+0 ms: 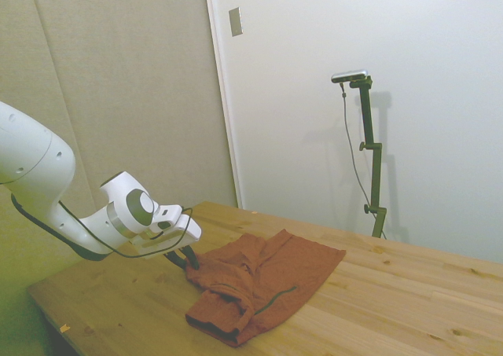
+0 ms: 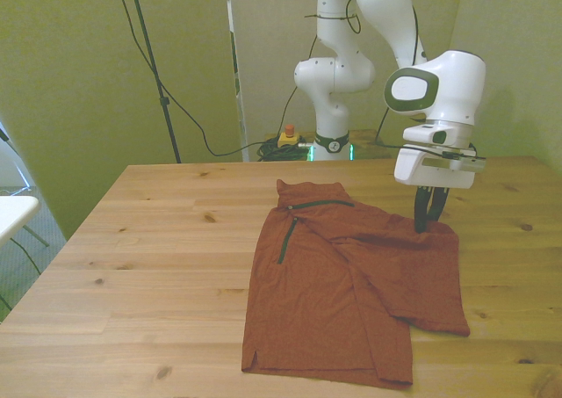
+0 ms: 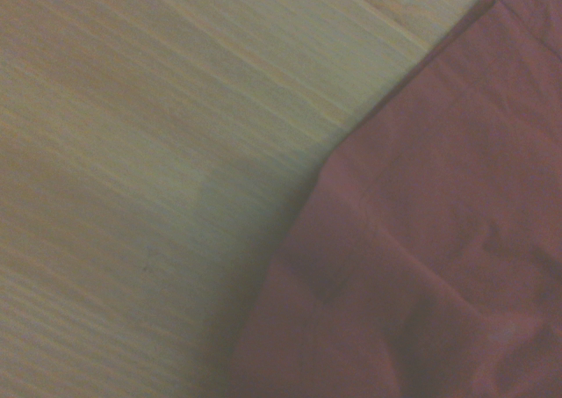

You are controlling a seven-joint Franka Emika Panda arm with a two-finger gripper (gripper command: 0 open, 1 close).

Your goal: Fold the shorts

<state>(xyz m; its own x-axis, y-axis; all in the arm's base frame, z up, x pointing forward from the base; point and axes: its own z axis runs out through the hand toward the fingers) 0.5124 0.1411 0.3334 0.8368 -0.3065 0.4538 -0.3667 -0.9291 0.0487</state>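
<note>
The rust-red shorts lie spread on the wooden table, with a dark zipper line near the end farthest from the front camera. In the side view the shorts look wrinkled, with the near part bunched up. My gripper points down at the shorts' edge on the front view's right, its dark fingers partly open at the fabric. The side view shows the gripper at the cloth's left corner. The wrist view holds the shorts' edge against bare wood.
Bare wood runs all around the shorts. The table's edge on the front view's right is not far from the gripper. A white object sits off the table at the front view's left.
</note>
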